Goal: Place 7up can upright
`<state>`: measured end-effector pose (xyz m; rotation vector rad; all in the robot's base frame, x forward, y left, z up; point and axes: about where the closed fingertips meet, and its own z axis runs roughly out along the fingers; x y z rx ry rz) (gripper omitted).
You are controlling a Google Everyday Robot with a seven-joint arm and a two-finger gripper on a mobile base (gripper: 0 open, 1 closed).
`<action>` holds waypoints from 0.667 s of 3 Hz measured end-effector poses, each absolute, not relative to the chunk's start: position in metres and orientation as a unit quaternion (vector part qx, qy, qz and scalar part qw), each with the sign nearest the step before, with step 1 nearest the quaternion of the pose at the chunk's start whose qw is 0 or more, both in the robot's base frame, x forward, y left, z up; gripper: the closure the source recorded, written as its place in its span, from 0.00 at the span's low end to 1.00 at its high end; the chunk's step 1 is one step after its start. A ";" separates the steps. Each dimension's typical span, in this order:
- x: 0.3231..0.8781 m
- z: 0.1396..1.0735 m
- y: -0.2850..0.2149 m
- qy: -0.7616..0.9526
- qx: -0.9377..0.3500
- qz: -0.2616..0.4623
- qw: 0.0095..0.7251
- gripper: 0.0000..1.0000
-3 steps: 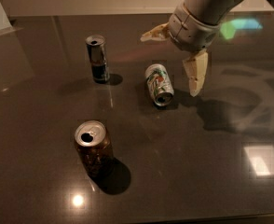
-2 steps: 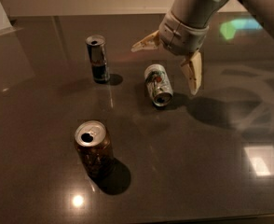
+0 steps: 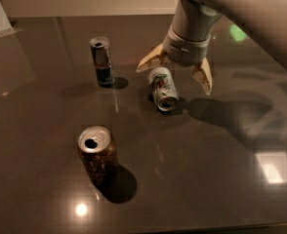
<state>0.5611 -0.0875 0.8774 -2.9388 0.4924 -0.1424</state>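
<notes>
Tool (image 3: 174,78) is spread wide, holding nothing. One finger (image 3: 148,62) points out to the left of the view, the other (image 3: 203,76) hangs down on the right. It sits at the back-centre of the counter (image 3: 216,189), with the arm (image 3: 246,6) coming in from the top-right corner.

7up can (image 3: 163,88) is on its side, not upright. It lies between and just below the two fingers, silver top facing the camera, far end by the left finger. Can't tell if either finger touches it.

Slim dark can (image 3: 102,61) stands upright to the left of the 7up can, clearly apart from it. Brown can (image 3: 97,155) stands upright in the near-left area with its opened top showing, well apart from both. Counter is dark and glossy, with light reflections at the front and right.
</notes>
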 end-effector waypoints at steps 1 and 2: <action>0.563 0.863 -0.088 0.127 -0.989 -0.051 0.061 0.00; 0.564 0.852 -0.081 0.106 -0.992 -0.046 0.051 0.00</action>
